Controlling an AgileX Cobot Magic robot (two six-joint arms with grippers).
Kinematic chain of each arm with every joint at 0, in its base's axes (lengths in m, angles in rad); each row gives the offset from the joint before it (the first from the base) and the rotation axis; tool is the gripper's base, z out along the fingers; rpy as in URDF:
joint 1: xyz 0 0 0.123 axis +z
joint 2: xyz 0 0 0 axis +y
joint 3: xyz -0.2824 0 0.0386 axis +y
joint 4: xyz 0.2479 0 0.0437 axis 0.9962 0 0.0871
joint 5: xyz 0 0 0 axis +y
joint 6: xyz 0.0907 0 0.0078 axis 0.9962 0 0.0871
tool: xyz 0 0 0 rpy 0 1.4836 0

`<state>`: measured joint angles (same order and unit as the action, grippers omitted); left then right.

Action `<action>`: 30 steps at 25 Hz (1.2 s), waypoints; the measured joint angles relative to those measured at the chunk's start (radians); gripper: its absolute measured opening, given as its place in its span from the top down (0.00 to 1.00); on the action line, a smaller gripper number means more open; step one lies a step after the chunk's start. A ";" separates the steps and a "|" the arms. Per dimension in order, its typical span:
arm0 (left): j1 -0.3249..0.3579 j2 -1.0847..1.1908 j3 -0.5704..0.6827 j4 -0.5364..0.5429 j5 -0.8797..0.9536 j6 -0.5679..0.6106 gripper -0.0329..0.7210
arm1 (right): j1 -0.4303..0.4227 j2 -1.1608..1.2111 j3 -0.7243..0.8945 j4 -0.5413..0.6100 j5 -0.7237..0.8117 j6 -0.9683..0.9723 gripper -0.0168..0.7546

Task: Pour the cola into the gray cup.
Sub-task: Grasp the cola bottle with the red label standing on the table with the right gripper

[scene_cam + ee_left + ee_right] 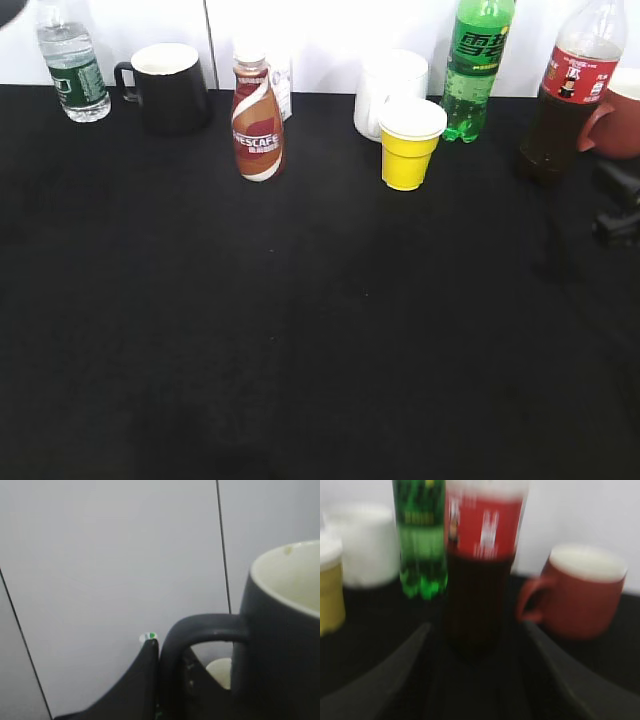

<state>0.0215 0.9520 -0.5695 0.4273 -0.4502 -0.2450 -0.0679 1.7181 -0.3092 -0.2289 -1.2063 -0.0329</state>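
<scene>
1. The cola [565,100] stands upright at the far right of the table [320,330], with a red mug [622,122] just beside it at 3 o'clock and a green soda bottle [478,65] near it at 9 o'clock.
2. In its wrist view, the right end effector [476,627] is spread wide, and the bottle stands dead ahead at 12 o'clock, in line with the gap between the fingers but not yet gripped.
3. The bottle's long axis is vertical, so the coming move likely calls for a straight advance and a side grasp.
4. The right arm is clearly the nearer one.
5. The gray cup [280,630] fills the left wrist view, where the left end effector [170,680] appears closed on its handle, out of the exterior view.
</scene>
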 joint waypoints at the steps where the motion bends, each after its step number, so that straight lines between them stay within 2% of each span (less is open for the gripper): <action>1: 0.000 0.000 0.000 0.011 0.000 0.000 0.89 | 0.000 0.002 0.000 -0.006 -0.001 0.017 0.45; 5: 0.000 0.000 0.000 0.022 -0.001 0.000 0.89 | 0.000 0.002 0.000 -0.023 -0.001 0.125 0.45; 9: 0.000 0.000 0.000 0.023 -0.001 0.000 0.89 | 0.000 0.002 0.000 -0.056 -0.001 0.150 0.45; 10: 0.000 0.000 0.000 0.023 -0.001 0.000 0.89 | 0.000 0.002 0.000 -0.056 -0.001 0.150 0.40; 12: 0.000 0.000 0.000 0.023 -0.001 0.000 0.89 | 0.000 0.014 -0.011 -0.057 -0.002 0.168 0.20; 13: 0.000 0.000 0.000 0.023 -0.001 0.000 0.89 | 0.000 0.045 -0.030 -0.059 -0.002 0.211 0.14; 14: 0.000 0.000 0.000 0.025 -0.001 0.000 0.89 | 0.000 0.088 -0.057 -0.075 -0.002 0.256 0.12; 17: 0.000 0.000 0.000 0.046 -0.001 0.000 0.89 | 0.000 0.140 -0.085 -0.072 -0.001 0.308 0.12; 20: 0.000 0.000 0.000 0.060 -0.001 0.000 0.89 | 0.000 0.143 -0.156 -0.060 -0.002 0.299 0.12; 22: 0.000 0.000 0.000 0.061 -0.001 0.000 0.89 | 0.000 0.174 -0.222 -0.094 -0.002 0.298 0.12; 30: 0.000 0.000 0.000 0.061 -0.002 0.000 0.89 | 0.000 0.188 -0.342 -0.106 0.029 0.258 0.12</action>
<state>0.0215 0.9520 -0.5695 0.4883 -0.4520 -0.2450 -0.0681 1.9060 -0.6510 -0.3344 -1.1772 0.2255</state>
